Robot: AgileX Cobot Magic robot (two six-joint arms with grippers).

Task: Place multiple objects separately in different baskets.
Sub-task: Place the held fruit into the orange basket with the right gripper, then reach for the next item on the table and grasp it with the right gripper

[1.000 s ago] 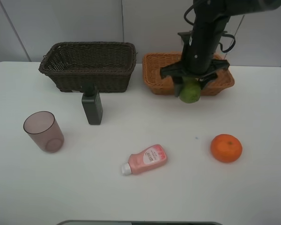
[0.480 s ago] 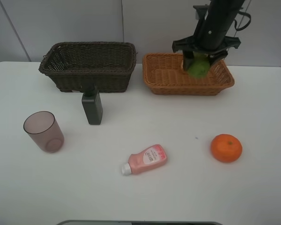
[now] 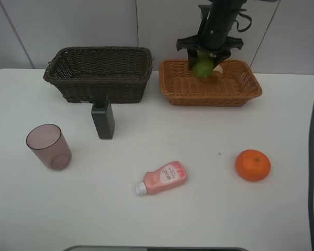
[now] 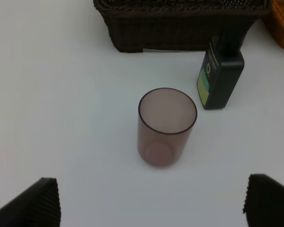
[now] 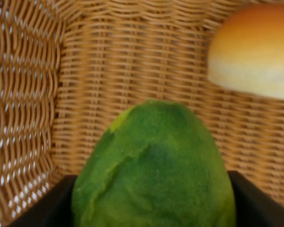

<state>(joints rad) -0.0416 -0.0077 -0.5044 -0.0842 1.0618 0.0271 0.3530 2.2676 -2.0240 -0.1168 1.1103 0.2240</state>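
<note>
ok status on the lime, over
Right tool shut on green lime, over orange-tan basket. Left tool open above mauve cup. Peach-like fruit in basket, near lime.

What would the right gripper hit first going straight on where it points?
Probably the woven floor of the tan basket, with the lime in the right gripper touching first. The peach lies off to one side, though depth is unclear.

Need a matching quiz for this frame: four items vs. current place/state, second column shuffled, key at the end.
1. lime
2. orange
3. pink squeeze bottle
4. mauve cup

A. lying on its side on the table
B. standing upright, open end up
C. held by the right pincer over the tan basket
D. resting on the table, far right

Pairs: 1-C, 2-D, 3-A, 4-B
</note>
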